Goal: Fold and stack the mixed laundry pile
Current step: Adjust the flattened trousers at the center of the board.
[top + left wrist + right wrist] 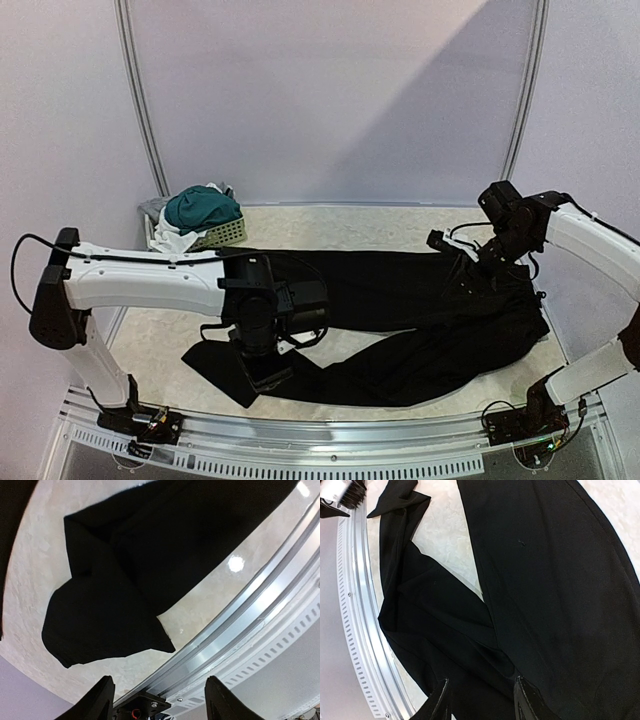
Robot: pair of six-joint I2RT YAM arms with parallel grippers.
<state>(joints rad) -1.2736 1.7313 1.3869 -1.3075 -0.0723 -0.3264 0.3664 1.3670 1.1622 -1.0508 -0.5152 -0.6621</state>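
**Top external.** Shows long black trousers (400,300) laid lengthwise across the pale marbled surface (150,335). One end lies by the right arm, with the legs running left. Near leg bends toward the front edge and ends in a turned-over flap at lower left. Finds left fingers (266,378) hanging over that leg end and pointing down toward the near edge. Cannot tell their spread from this angle. Finds right fingers (478,262) above the right end of the trousers. Notes small pale perforated plastic basket (230,236) at back left of the surface, apart from the trousers. Carries dark teal-green shorts (203,208) heaped on top and a white cloth (172,240) spilling over its left side.

**Left wrist.** Shows left fingers (97,702) spread wide with nothing between them. Shows only the ribbed aluminium rail (240,630) of the near edge in the gap. Places the trouser leg end flat on the surface beyond the fingertips, not touching them, with one corner folded over itself.

**Right wrist.** Shows right fingers (527,700) partly closed, with black cloth seen below through the gap. Reads as part open above the long black trousers. Shows both legs fanning away from the fingers, a sliver of bare surface between them. Puts the rail along the left side of the view.
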